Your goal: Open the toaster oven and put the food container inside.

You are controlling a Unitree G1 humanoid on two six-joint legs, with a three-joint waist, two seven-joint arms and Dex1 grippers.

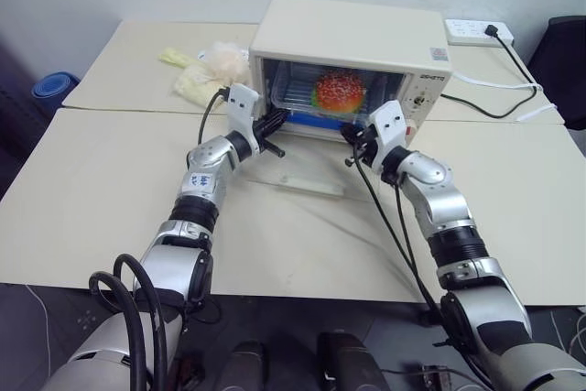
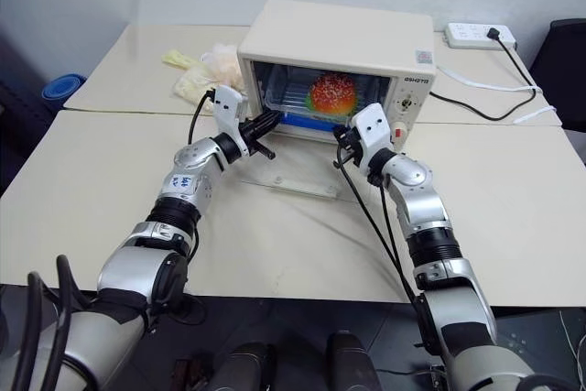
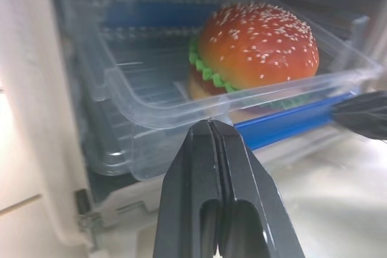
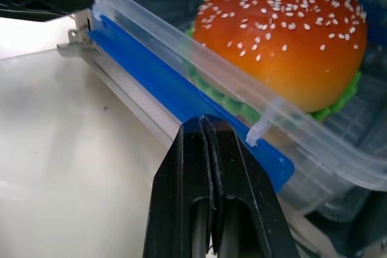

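The cream-white toaster oven [image 1: 352, 38] stands at the back of the table, its glass door [image 1: 307, 174] folded down flat in front of it. The clear food container [image 1: 302, 96] with a sesame-bun burger [image 3: 257, 43] sits in the oven's mouth, and its blue clip strip [image 4: 181, 95] faces me. My left gripper [image 1: 282, 119] is shut and empty, with its tip [image 3: 210, 126] at the container's front rim near the left corner. My right gripper [image 1: 351, 135] is also shut and empty. Its tip [image 4: 205, 122] is at the blue strip on the right side.
Clear plastic bags with pale yellow contents [image 1: 206, 70] lie left of the oven. A white power strip [image 1: 476, 32] and a black cable [image 1: 513, 75] lie at the back right. A dark chair [image 1: 563, 61] stands past the table's right end.
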